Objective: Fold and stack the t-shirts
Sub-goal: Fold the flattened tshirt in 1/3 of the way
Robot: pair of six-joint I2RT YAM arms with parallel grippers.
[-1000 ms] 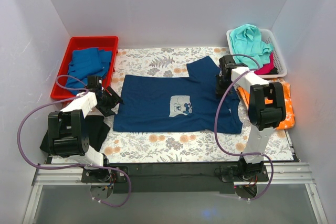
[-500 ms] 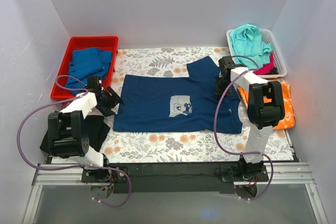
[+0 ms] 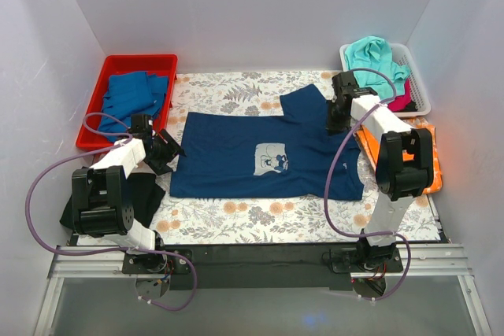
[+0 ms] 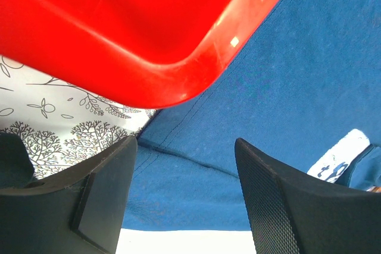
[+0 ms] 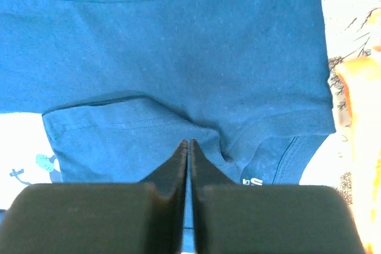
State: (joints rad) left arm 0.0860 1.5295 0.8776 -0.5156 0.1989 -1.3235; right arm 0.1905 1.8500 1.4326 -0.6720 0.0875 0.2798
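Observation:
The navy t-shirt [image 3: 236, 155] with the pale grey print [image 3: 270, 159] lies spread flat on the floral table cover, one sleeve folded up at the back right. My left gripper [image 3: 168, 149] is open at the shirt's left edge; in the left wrist view [image 4: 186, 150] its jaws stand wide apart over the blue cloth [image 4: 286, 87]. My right gripper [image 3: 337, 120] is shut and empty above the navy t-shirt near its right end; in the right wrist view [image 5: 188, 144] a thin strip of the blue cloth [image 5: 178, 46] below shows between the closed jaws.
A red tray [image 3: 134, 63] at the back left holds folded mid-blue shirts [image 3: 130, 96]; its corner [image 4: 137, 28] fills the left wrist view. A white basket [image 3: 421, 88] at the back right holds teal [image 3: 374, 60] and pink [image 3: 400, 102] shirts. An orange shirt [image 3: 421, 163] lies right, a black one [image 3: 142, 194] left.
My right gripper has moved toward the back of the table, shut and empty above the cloth. The left arm has not moved.

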